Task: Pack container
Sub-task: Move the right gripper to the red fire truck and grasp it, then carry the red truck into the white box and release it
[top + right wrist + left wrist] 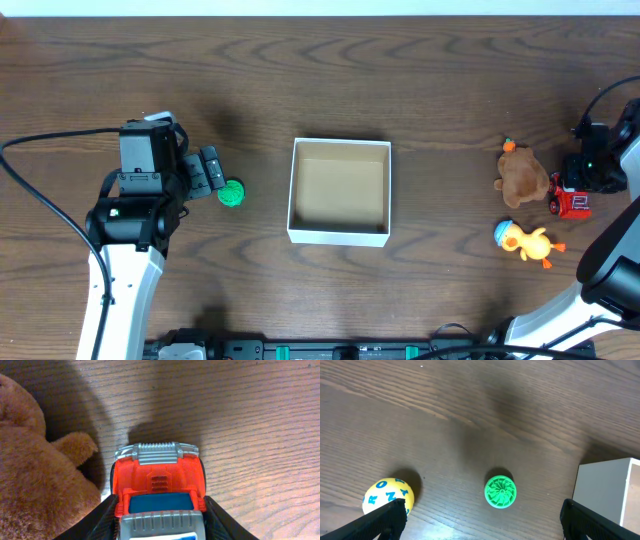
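The container (339,235), a small white-walled box with a tan inside, stands open at the table's middle; nothing shows inside it. Its corner shows in the left wrist view (607,487). My left gripper (213,172) is open and empty (489,527), just left of a green round ribbed toy (231,193) (500,491). A yellow ball with blue letters (388,496) lies by its left finger and is hidden under the arm from overhead. My right gripper (583,182) (159,512) has both fingers against the sides of a red toy truck (573,203) (159,477).
A brown plush bear (522,175) (40,475) lies right beside the truck on its left. A yellow duck toy (525,240) lies in front of the bear. Dark wood table (440,80) all round; cables trail at both sides.
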